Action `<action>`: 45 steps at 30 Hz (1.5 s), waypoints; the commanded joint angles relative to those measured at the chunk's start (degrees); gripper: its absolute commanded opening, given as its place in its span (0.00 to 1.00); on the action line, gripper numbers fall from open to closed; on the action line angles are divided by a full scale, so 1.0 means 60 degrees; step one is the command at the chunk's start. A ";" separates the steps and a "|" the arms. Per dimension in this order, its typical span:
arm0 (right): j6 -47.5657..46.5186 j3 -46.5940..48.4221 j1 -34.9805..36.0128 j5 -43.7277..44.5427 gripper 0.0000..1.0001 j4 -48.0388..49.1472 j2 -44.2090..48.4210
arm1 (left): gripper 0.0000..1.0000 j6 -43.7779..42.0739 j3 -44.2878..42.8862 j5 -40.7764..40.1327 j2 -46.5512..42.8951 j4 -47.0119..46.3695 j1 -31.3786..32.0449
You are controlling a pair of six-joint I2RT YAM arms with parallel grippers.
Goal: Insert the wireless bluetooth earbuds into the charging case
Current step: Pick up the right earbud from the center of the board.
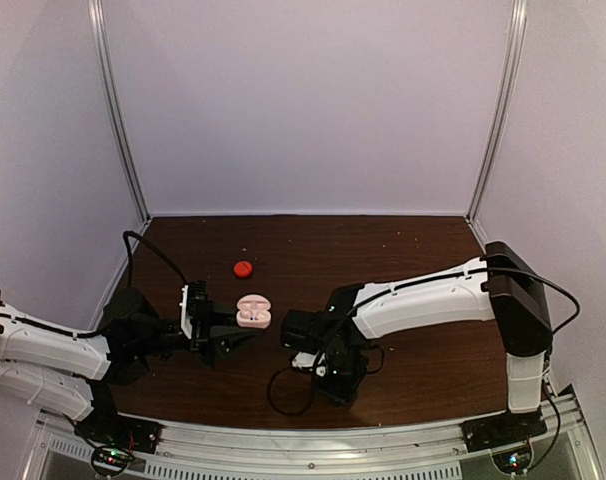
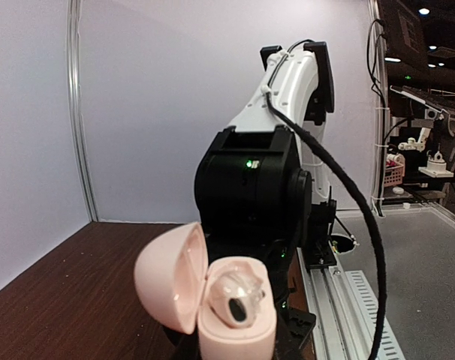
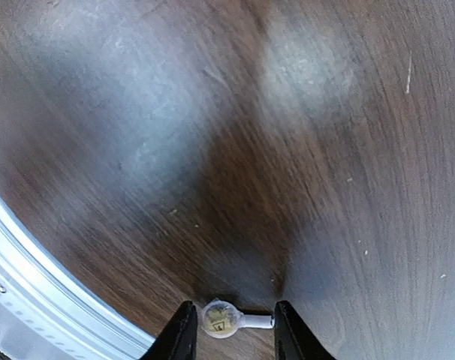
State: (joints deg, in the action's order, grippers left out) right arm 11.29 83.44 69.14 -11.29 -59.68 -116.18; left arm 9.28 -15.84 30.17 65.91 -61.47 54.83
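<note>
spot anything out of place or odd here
nothing spilled or damaged. a white earbud sits outside the open pink case, crosswise between the fingers of the right hand, and a red round piece lies alone farther back

earbud (image 2: 239, 304) in charging case (image 2: 242, 339), red round piece (image 1: 243, 268) behind it
</note>
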 commanded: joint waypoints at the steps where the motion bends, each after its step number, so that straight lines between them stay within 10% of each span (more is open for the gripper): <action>1: -0.0591 0.0417 0.0237 0.1060 0.37 -0.0449 -0.0100 | 0.00 -0.0049 0.0024 -0.0062 -0.0075 -0.0413 0.0017; 37: -0.0692 0.0135 -0.0064 0.2067 0.27 0.0317 -0.0279 | 0.00 -0.0045 0.0016 -0.0101 -0.0261 -0.0255 0.0017; 45: -0.0611 0.0184 -0.0039 0.1377 0.40 0.0026 -0.0026 | 0.00 -0.0038 -0.0008 -0.0092 -0.0190 -0.0315 0.0017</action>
State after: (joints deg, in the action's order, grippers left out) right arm 6.76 84.99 68.84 -0.86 -59.11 -117.75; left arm 9.28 -15.84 30.00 64.95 -61.36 54.83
